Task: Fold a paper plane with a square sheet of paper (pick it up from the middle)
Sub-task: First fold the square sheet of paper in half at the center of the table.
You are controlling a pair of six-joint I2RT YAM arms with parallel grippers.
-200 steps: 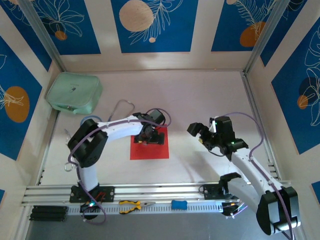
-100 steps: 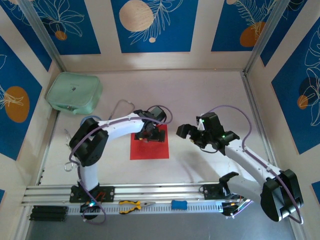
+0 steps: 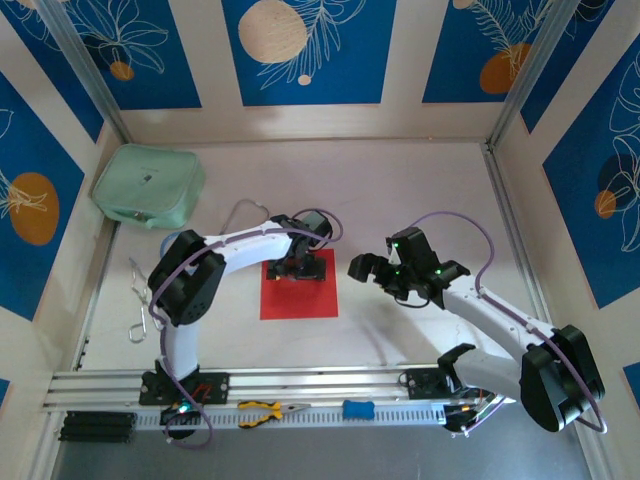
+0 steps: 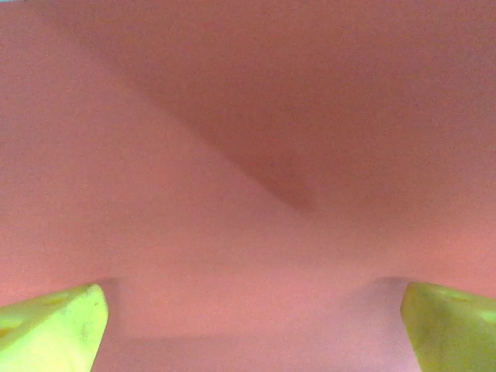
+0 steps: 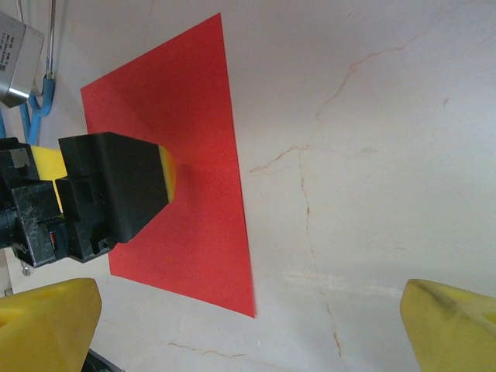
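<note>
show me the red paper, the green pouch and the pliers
red paper [image 3: 298, 301]: overhead view, on its bare near half
green pouch [image 3: 148, 187]: overhead view, middle of its top
pliers [image 3: 268, 409]: overhead view, on the yellow handles

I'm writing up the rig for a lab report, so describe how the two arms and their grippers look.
The left arm and right arm have white links, black joints and loose purple cables. The left gripper and right gripper are black, with yellow-green wedge fingertips. Small green lights glow on the right wrist.
</note>
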